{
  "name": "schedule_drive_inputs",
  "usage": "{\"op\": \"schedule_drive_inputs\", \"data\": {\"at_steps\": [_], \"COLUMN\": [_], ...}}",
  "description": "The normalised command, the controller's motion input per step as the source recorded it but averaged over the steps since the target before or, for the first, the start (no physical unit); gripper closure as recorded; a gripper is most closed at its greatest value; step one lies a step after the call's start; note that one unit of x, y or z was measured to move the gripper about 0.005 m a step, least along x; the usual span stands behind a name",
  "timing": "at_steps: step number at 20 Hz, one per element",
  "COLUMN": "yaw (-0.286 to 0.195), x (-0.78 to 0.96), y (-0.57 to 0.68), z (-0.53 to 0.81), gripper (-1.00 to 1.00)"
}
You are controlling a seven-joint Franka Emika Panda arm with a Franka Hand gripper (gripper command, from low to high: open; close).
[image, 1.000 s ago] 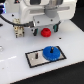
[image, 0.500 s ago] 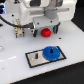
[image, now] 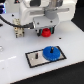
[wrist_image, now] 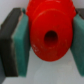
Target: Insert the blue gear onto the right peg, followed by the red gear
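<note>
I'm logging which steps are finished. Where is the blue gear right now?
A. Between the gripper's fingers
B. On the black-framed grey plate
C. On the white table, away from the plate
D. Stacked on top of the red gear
B: in the exterior view the blue gear lies on the black-framed plate, while the gripper above holds the red gear between its pads.

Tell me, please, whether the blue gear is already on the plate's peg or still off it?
On it, apparently: the blue gear lies flat on the grey plate in the exterior view. The peg itself is too blurred to make out.
</note>
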Motion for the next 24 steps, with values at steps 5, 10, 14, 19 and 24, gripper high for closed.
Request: {"op": "schedule_drive_inputs", "data": {"at_steps": [5,10,14,19,24], "yaw": [0.000,0.000,0.000,0.000,0.000], "x": [0.06,0.18,0.33,0.54,0.68], "y": [-0.01,-0.01,-0.06,-0.11,-0.15], "z": [0.39,0.45,0.41,0.44,0.37], "gripper": [1.00,1.00,1.00,1.00,1.00]}}
